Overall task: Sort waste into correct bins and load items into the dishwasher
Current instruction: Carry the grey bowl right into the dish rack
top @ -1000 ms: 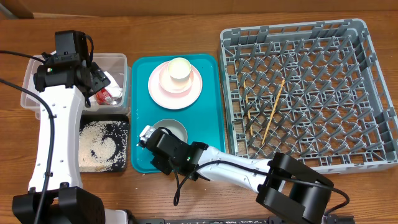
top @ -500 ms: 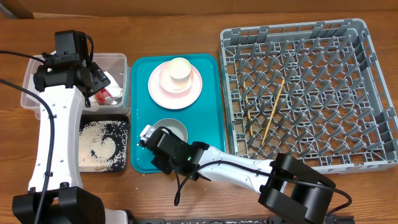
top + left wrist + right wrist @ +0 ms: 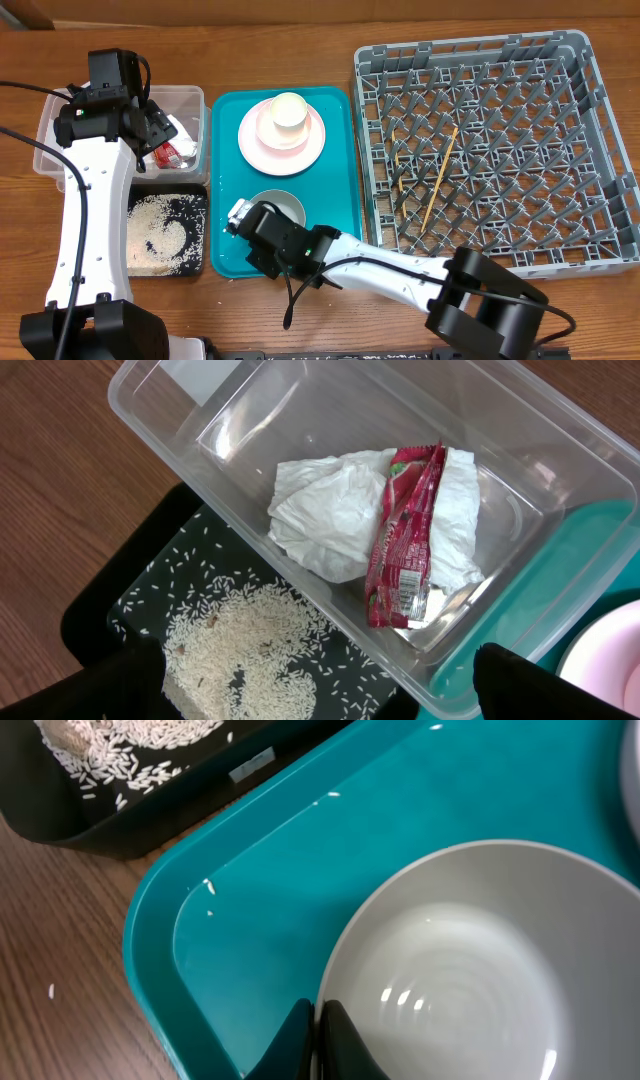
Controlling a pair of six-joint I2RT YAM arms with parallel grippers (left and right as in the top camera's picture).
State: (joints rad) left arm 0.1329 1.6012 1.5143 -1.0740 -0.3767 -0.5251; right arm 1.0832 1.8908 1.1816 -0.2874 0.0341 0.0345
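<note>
My right gripper [image 3: 318,1038] is shut on the near left rim of a pale bowl [image 3: 470,970], one finger inside and one outside. The bowl [image 3: 280,207] sits at the front of the teal tray [image 3: 335,200]. My left gripper [image 3: 320,690] hangs open over the clear tub [image 3: 560,450], which holds a crumpled white napkin [image 3: 320,510] and a red wrapper [image 3: 400,550]. Beside the tub, the black tray [image 3: 190,205] holds rice grains [image 3: 155,240]. A cream cup [image 3: 287,112] stands on the pink plate [image 3: 250,140]. Two chopsticks [image 3: 440,175] lie in the grey dish rack [image 3: 600,120].
A few stray rice grains [image 3: 208,887] lie on the teal tray's floor and one on the wooden table [image 3: 50,990]. The left arm [image 3: 90,220] stretches along the table's left side, over the black tray's edge.
The right gripper, shut on the bowl's rim, has shifted slightly to the right with the bowl. The left arm has not moved.
</note>
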